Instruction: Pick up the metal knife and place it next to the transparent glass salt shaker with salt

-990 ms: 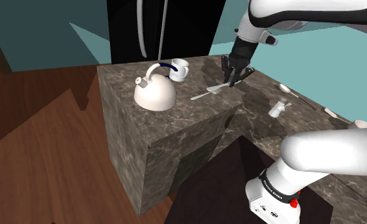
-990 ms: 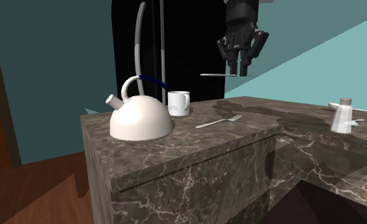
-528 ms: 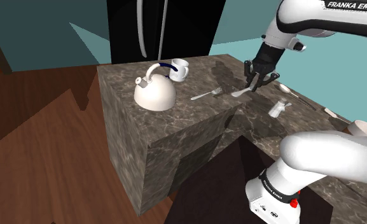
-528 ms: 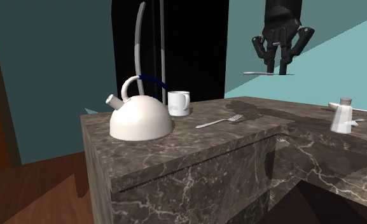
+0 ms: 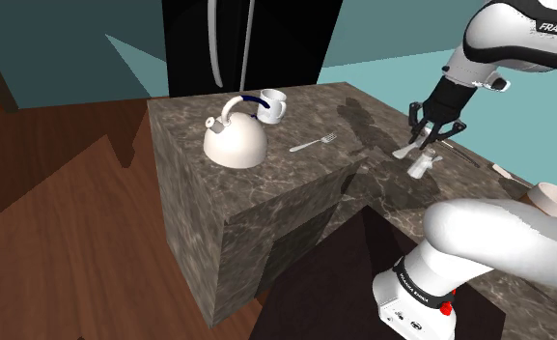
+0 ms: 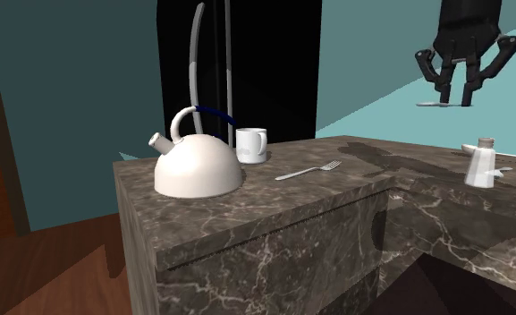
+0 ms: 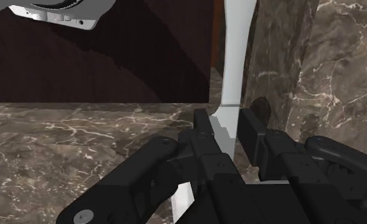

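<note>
jaws clamped on knife (image 7: 236, 57) | carried away from fork (image 5: 314, 144), now seemingly just above salt shaker (image 5: 420, 164)

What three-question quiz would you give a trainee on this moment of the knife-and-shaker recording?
1. True or false: the pincer is shut on the knife.
2. Which of these lies on the counter between the kettle and the salt shaker? A whisk, B fork, C bottle.
3. Short answer: is the knife resting on the counter or held in the air?
Key: 1 true. 2 B. 3 in the air, higher than the salt shaker.
</note>
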